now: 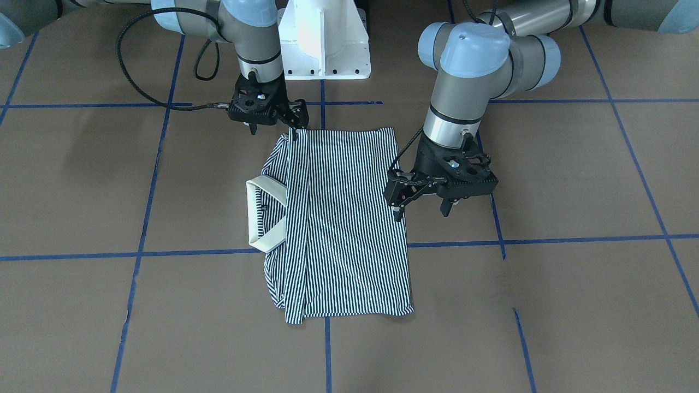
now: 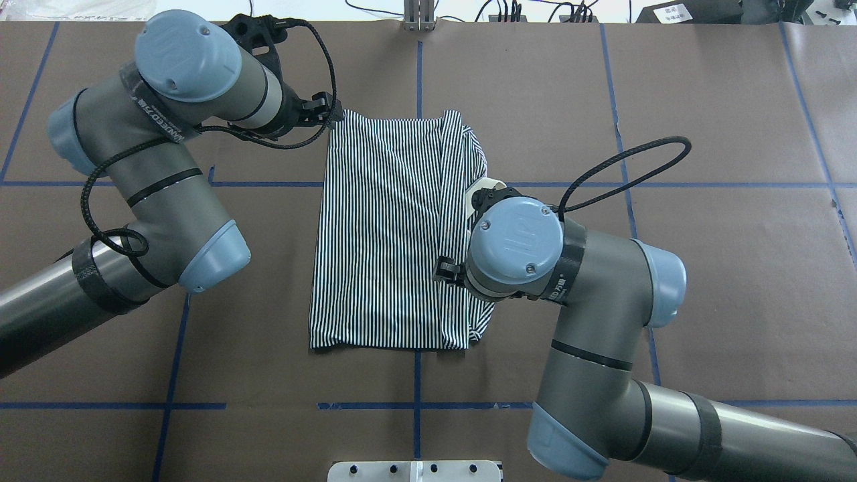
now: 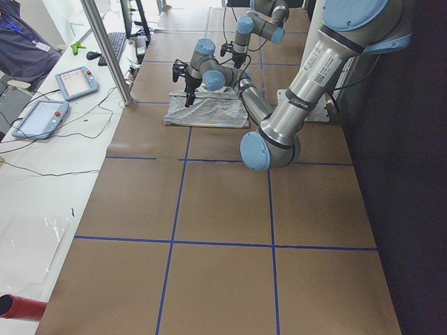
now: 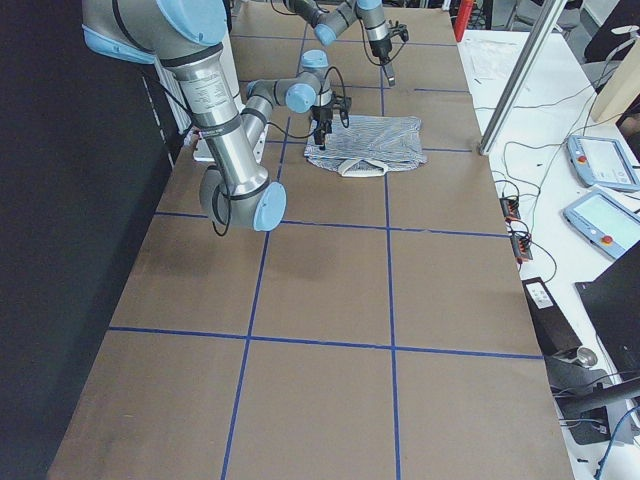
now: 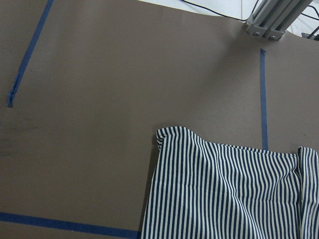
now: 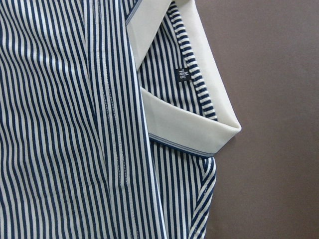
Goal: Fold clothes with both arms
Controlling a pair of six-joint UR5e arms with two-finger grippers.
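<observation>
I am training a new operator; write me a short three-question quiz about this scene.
1. True or false: the cream collar of the striped polo shirt lies on the robot's right side.
2. The tape lines on the brown table are: A red; B blue; C yellow.
3. Fill in: the shirt's stripes are navy and ___.
Key: 1 true; 2 B; 3 white.

A navy-and-white striped polo shirt lies folded oblong on the brown table. The black left gripper is by its far left corner; the grey right arm overhangs its right edge.
</observation>
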